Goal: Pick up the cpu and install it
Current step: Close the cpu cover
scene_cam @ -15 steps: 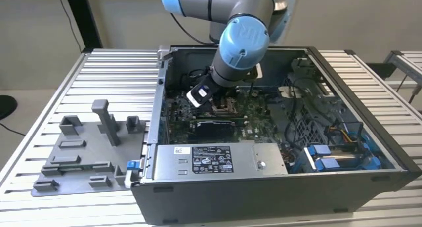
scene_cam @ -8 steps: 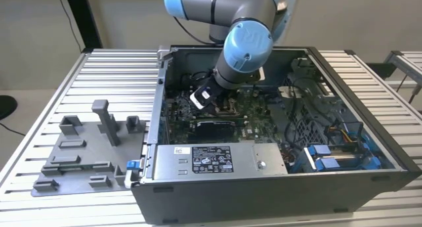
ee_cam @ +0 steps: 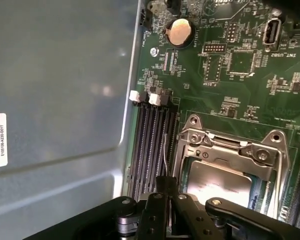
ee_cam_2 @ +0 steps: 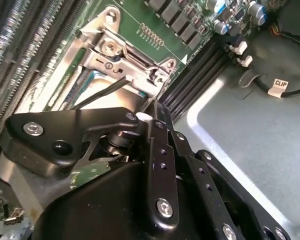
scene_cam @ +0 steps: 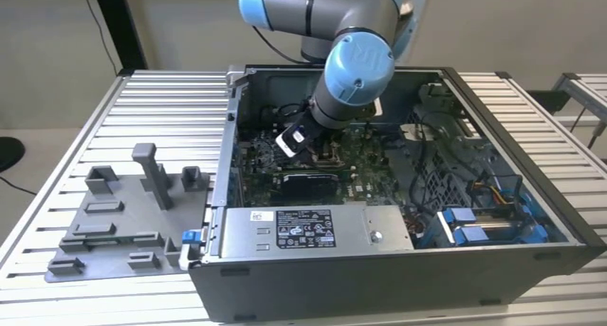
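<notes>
The cpu is being shown lying in the socket frame on the motherboard, just beyond the gripper, whose jaws are closed. The chip is being judged light, rigid and fragile, best gripped by its edges. The open case is being shown whole in the exterior view, the socket closely in both wrist views.

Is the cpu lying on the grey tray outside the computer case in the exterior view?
No: the first wrist view shows the cpu inside the socket frame on the motherboard.
</notes>
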